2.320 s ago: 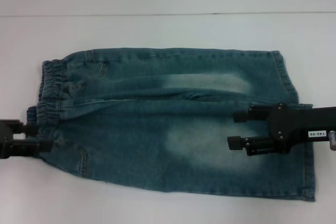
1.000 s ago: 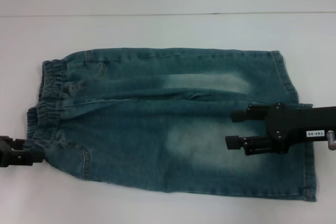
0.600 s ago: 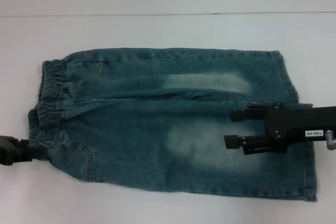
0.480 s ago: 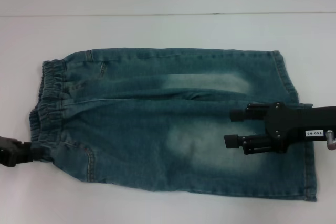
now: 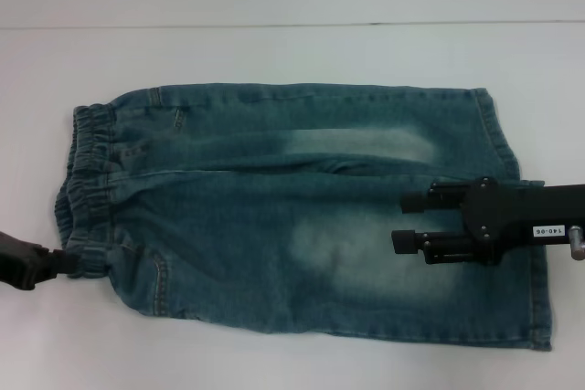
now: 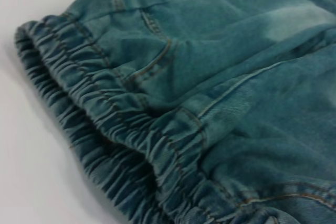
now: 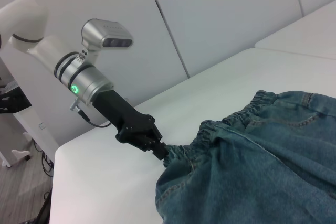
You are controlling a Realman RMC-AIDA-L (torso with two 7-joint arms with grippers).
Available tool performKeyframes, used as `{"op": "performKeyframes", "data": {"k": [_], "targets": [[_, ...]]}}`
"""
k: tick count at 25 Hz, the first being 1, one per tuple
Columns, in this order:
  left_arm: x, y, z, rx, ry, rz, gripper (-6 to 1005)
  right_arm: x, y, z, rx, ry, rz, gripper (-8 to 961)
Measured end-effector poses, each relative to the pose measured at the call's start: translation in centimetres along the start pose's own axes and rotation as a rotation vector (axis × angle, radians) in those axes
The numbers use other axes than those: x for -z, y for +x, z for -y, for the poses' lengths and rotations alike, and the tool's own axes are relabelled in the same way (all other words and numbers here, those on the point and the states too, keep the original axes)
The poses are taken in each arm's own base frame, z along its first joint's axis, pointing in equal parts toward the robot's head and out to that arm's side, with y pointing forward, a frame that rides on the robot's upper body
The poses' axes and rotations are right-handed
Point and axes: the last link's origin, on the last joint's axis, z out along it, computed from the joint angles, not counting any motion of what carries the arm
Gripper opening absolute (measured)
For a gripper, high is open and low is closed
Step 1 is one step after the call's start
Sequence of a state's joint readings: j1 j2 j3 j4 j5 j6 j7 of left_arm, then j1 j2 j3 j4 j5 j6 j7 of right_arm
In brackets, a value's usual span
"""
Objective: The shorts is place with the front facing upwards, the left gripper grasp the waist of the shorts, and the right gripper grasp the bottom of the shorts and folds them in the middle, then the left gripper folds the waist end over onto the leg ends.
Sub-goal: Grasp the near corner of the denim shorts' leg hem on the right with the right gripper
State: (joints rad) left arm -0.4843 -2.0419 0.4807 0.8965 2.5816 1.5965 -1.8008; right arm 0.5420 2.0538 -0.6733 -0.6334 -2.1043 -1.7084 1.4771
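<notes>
Denim shorts (image 5: 302, 212): left gripper (image 7: 160, 149) fingers pinch the waist (image 5: 84, 191); right gripper (image 5: 409, 221) fingers spread

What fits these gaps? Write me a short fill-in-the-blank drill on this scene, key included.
1. The left gripper is clamped on the ____ of the shorts.
2. The right gripper hovers over the shorts with its fingers ____.
3. The shorts lie on a ____ table.
4. The small white label is on the ____ gripper.

Missing words: waist; open; white; right
</notes>
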Motion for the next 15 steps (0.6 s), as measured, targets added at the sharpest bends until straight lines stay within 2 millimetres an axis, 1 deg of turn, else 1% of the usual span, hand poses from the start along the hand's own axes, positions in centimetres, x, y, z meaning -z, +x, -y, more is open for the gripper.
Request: {"op": "performKeyframes", "data": {"k": [5, 8, 11, 15], "targets": [[0.2, 0.5, -0.5, -0.01, -0.039, -0.008, 29, 0.1, -0.1, 0.0, -0.006, -0.001, -0.001, 730], [0.3, 1.0, -0.7, -0.02, -0.058, -0.013, 26, 0.8, -0.7, 0.0, -0.02, -0.013, -0.01, 730], [0.2, 1.5, -0.8, -0.031, -0.065, -0.014, 26, 2.4, -1.6, 0.4, -0.069, -0.017, -0.06, 730], [0.0, 2.1, -0.8, -0.041, -0.065, -0.016, 25, 5.0, -2.4, 1.0, -0.134, -0.011, -0.185, 730]]}}
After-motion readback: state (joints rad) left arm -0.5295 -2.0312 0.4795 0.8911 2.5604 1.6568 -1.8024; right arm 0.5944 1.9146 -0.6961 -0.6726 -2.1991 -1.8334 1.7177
